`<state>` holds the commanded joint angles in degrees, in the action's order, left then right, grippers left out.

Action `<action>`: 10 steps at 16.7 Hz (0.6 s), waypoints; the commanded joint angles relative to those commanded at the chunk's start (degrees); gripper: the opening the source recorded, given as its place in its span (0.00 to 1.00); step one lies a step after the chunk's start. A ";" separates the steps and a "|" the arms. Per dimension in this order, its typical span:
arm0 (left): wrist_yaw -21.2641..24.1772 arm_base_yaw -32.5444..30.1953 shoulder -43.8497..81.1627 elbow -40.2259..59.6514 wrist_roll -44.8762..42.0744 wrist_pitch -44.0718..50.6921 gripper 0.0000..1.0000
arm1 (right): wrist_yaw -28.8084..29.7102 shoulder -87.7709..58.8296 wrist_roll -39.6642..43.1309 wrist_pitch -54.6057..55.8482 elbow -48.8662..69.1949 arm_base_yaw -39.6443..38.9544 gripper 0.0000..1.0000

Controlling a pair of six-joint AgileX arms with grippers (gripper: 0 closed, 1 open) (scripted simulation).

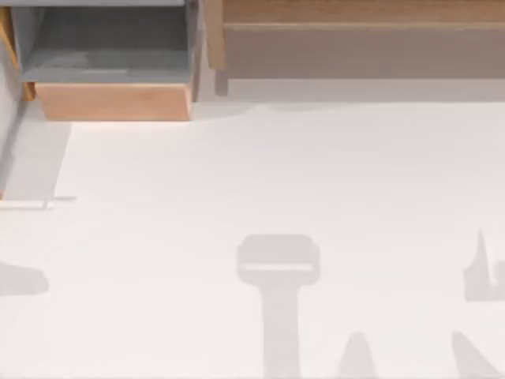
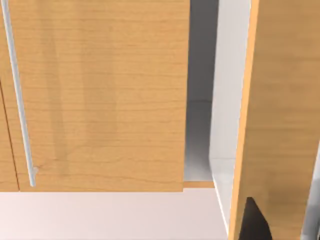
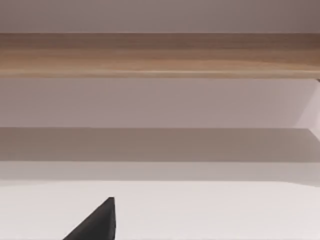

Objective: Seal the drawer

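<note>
The drawer (image 1: pixel 114 100) stands pulled out at the upper left of the top view, over the white bench (image 1: pixel 276 181), beside the brown cabinet top (image 1: pixel 363 12); I cannot tell either claw's state.

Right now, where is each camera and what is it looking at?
Top view: above the table, looking down at the open drawer; arm shadows only.
Left wrist view: on the left arm, facing wood panels; one dark fingertip.
Right wrist view: on the right arm, facing the cabinet top; one dark fingertip.
Top and right wrist views share the cabinet top.
</note>
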<state>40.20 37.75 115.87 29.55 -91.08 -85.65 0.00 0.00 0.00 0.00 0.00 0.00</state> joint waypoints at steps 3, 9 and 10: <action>0.00 0.00 0.00 0.00 0.00 0.00 0.00 | 0.00 0.00 0.00 0.00 0.00 0.00 1.00; 0.00 0.14 0.59 -0.06 0.20 0.52 0.00 | 0.00 0.00 0.00 0.00 0.00 0.00 1.00; -0.11 0.05 0.64 0.12 0.18 0.59 0.00 | 0.00 0.00 0.00 0.00 0.00 0.00 1.00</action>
<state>40.09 37.80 116.50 29.67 -90.90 -85.06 0.00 0.00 0.00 0.00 0.00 0.00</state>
